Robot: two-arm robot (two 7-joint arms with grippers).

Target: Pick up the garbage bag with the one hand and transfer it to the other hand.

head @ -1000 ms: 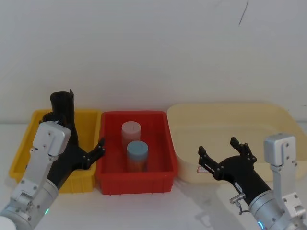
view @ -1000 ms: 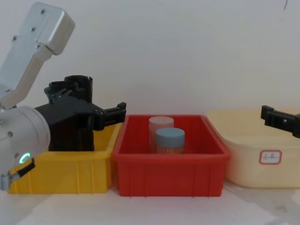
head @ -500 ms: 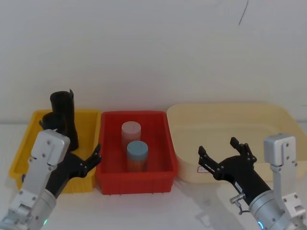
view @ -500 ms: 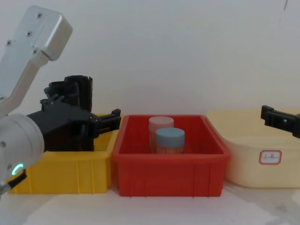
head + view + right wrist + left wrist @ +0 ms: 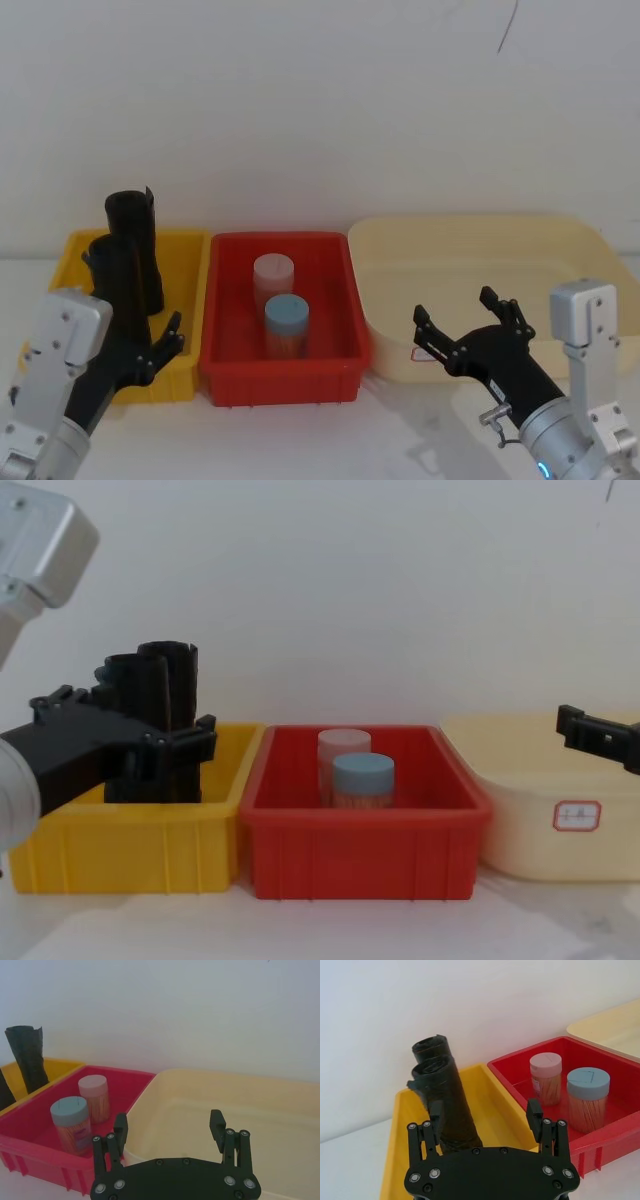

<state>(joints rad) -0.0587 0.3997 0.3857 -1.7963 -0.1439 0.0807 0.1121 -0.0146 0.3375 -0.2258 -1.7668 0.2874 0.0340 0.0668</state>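
The garbage bag (image 5: 108, 280) (image 5: 447, 1105) (image 5: 122, 680), a thick matte black roll, stands upright in the yellow bin (image 5: 185, 240). A slimmer, taller black column (image 5: 135, 225) (image 5: 430, 1049) stands just behind it. My left gripper (image 5: 140, 338) (image 5: 482, 1125) (image 5: 135, 742) is open and empty. It hovers at the bin's near edge, short of the roll and not touching it. My right gripper (image 5: 455, 310) (image 5: 168, 1120) (image 5: 575, 725) is open and empty, held in front of the cream tub's near wall.
A red bin (image 5: 355, 330) in the middle holds a pink-lidded jar (image 5: 273, 275) and a blue-lidded jar (image 5: 287, 320). A large cream tub (image 5: 470, 225) sits at the right. A white wall rises right behind the bins.
My left gripper has moved left at the same height to in front of the rolls, still open and empty. The right arm has not moved.
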